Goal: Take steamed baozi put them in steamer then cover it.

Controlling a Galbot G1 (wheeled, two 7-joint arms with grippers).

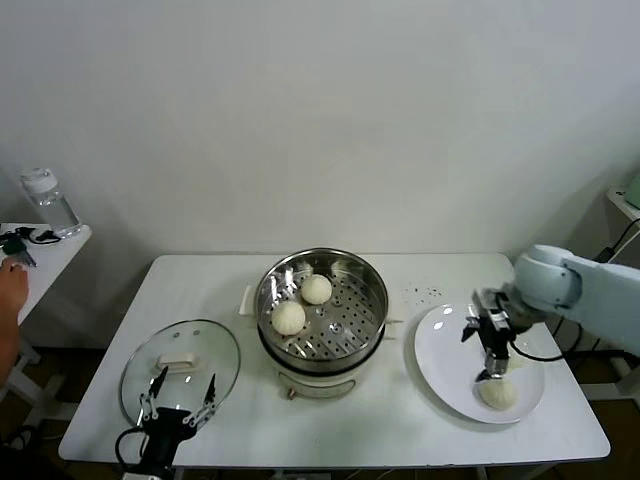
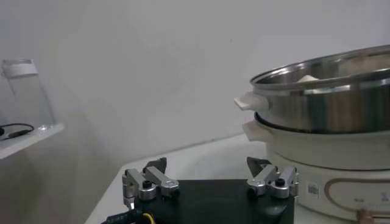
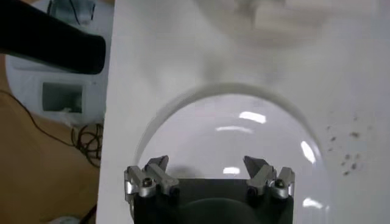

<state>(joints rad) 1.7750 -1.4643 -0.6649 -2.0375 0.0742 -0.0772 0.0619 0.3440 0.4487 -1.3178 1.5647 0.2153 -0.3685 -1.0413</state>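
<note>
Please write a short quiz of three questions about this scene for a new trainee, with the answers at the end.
1. How many baozi lie in the steamer now?
2. True or false: the cover already sits on the steamer.
3. Which gripper is above the plate? A) the left gripper B) the right gripper

Key
1. Two; two more baozi are on the plate.
2. False; the cover lies flat on the table, on the robot's left of the steamer.
3. B; its fingers are open just above the baozi on the plate. The left gripper waits, open, by the cover.
</note>
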